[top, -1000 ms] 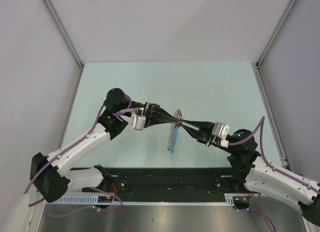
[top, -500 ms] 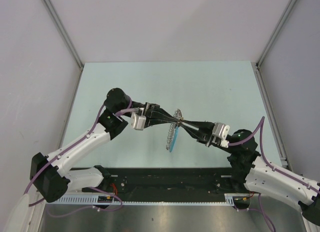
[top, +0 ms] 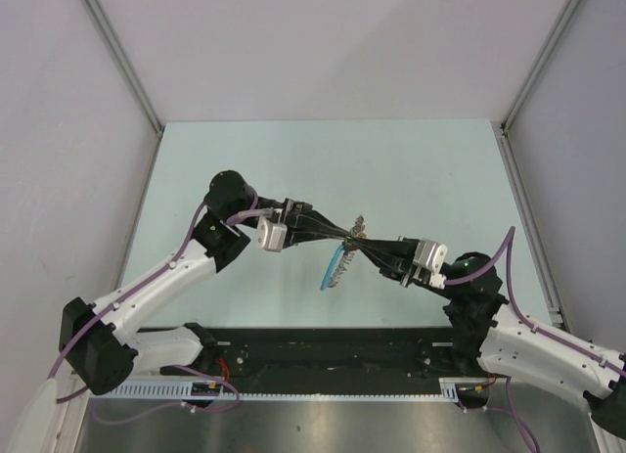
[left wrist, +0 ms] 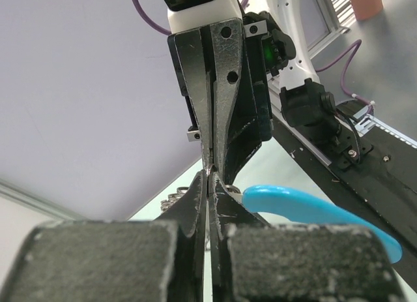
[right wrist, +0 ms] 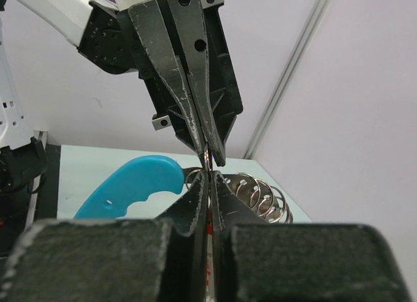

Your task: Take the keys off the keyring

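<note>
Since a second ago our right gripper (top: 354,244) has gone from partly apart to jaws pressed together. The blue handle (top: 333,267) has swung to the left of the wire coil, and the coil's upper end has shifted slightly rightward. We read this as a fresh pinch, taken so the two arms can work a key along the wire. No key lies apart yet, so the task looks barely begun.

Nearest the bottom of the top view, just below centre, hangs the one handle. Above it the right gripper's tips meet those of our left gripper (top: 339,234), likewise pressed together, nose to nose. In the wrist views a thin glint of metal shows where they meet; whether it is a key or the keyring we cannot tell. Farthest, just above the tips, sits the upper end of the wire coil. We count two grippers, one handle and one coil of wire loops (right wrist: 257,196).
</note>
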Available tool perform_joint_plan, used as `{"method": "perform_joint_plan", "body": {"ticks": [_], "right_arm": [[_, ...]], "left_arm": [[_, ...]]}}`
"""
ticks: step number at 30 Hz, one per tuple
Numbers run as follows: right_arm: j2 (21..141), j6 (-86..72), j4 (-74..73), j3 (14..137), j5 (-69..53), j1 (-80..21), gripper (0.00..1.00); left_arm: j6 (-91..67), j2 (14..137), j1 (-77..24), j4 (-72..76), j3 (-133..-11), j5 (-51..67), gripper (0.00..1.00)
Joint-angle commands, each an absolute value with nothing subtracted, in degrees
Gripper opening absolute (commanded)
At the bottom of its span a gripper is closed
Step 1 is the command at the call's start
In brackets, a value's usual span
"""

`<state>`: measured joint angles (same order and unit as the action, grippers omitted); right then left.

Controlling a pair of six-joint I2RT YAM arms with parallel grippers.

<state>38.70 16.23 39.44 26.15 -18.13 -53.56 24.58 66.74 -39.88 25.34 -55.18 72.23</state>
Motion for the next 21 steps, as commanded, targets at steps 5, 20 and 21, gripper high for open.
{"method": "perform_joint_plan", "body": {"ticks": [5,20,21], "right_arm": [[38.5,15.64,43.08,28.74,-18.11,-54.23,0.0],[34.45,16.61,11.97,38.75,-6.77,-53.79,0.0],[35.06,16.26,9.17,40.24,-6.51,-53.62,0.0]], "left_arm": [[25.58,66.97,-39.99,24.61,-56.78,69.79,0.04],[35.95,62.14,-39.99,0.45,-59.32,61.97,0.44],[35.77,62.14,-39.99,-1.65,-60.46,61.61,0.45]]}}
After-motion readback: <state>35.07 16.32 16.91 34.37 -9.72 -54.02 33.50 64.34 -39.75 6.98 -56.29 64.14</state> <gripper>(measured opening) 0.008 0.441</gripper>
